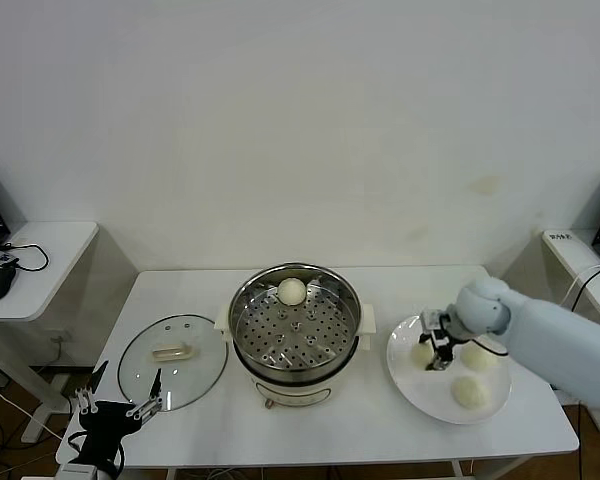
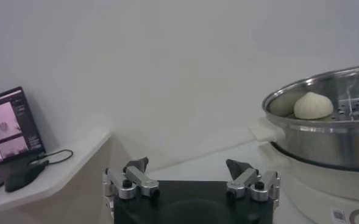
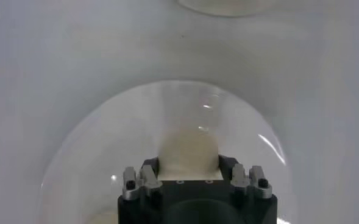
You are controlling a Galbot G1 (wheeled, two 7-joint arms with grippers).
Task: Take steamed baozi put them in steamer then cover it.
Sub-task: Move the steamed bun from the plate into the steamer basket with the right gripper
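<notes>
The steamer [image 1: 295, 330] stands mid-table with one steamed baozi [image 1: 292, 291] on the far side of its perforated tray; the left wrist view shows that bun [image 2: 313, 105] over the steel rim [image 2: 325, 134]. My right gripper [image 1: 437, 352] reaches down onto the white plate [image 1: 412, 375] and is shut on a baozi [image 1: 422, 352]; in the right wrist view its fingers press both sides of the bun [image 3: 188, 143]. Two more baozi [image 1: 478, 355] [image 1: 469, 392] lie on the plate. The glass cover [image 1: 172, 360] rests flat left of the steamer. My left gripper [image 1: 127, 380] waits open near the front left edge.
A side table [image 1: 40, 262] with cables and a mouse stands to the left, and a laptop [image 2: 8, 131] shows on it in the left wrist view. Another white stand [image 1: 580, 255] sits at the right. The plate reaches close to the table's right front corner.
</notes>
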